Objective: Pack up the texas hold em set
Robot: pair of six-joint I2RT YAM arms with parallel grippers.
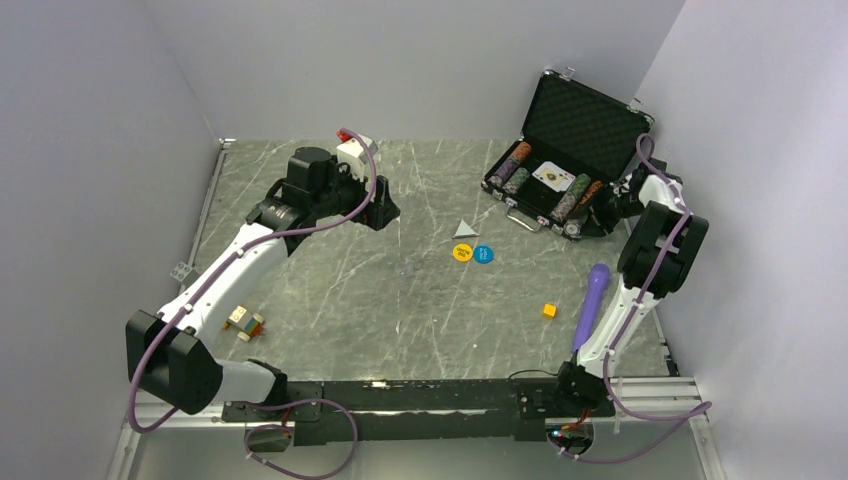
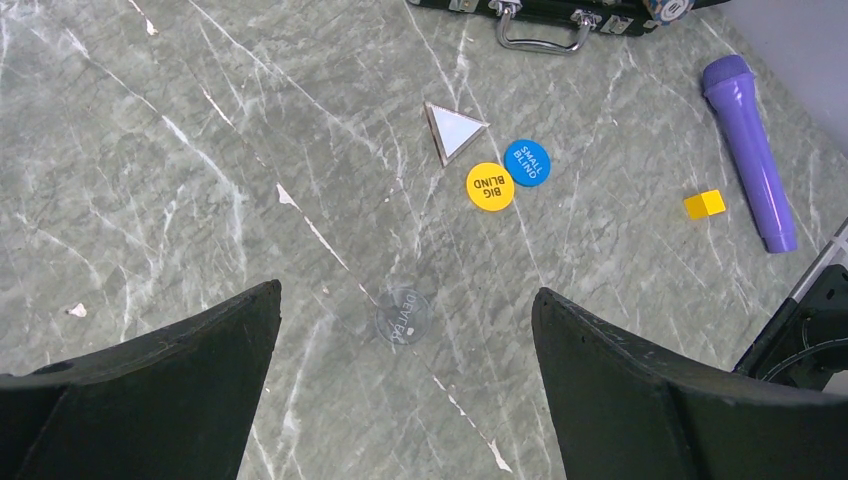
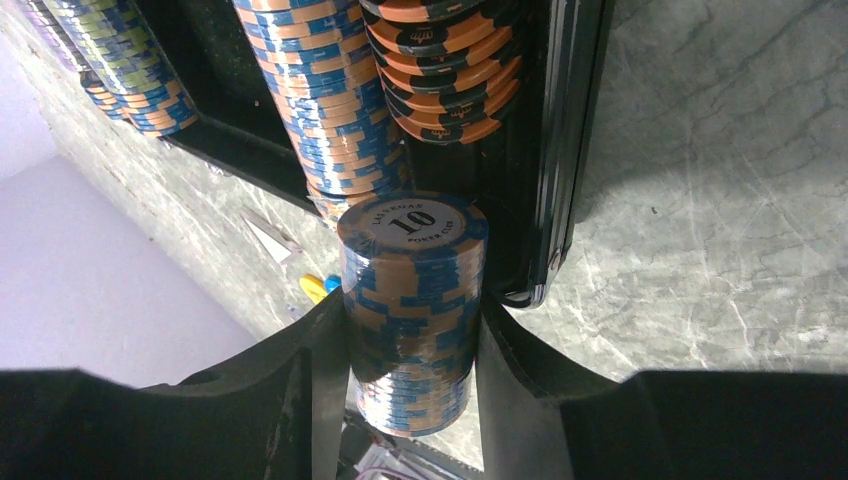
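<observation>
From above, the open case (image 1: 580, 125) sits far right on the worktop (image 1: 330, 290), with the right gripper (image 1: 598, 212) at its front edge. Only the right wrist view shows those jaws clamped on a chip stack (image 3: 412, 310). The left gripper (image 2: 405, 297) has its jaws wide apart, with the yellow disc (image 2: 490, 186) and blue disc (image 2: 527, 162) lying beyond.

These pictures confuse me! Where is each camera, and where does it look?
Top external: above and behind, looking down at the table; both arms show.
Left wrist: looks down past the open left gripper at the yellow disc.
Right wrist: faces the briefcase; right gripper holds a chip stack.
Shared: top and left wrist show that disc.
</observation>
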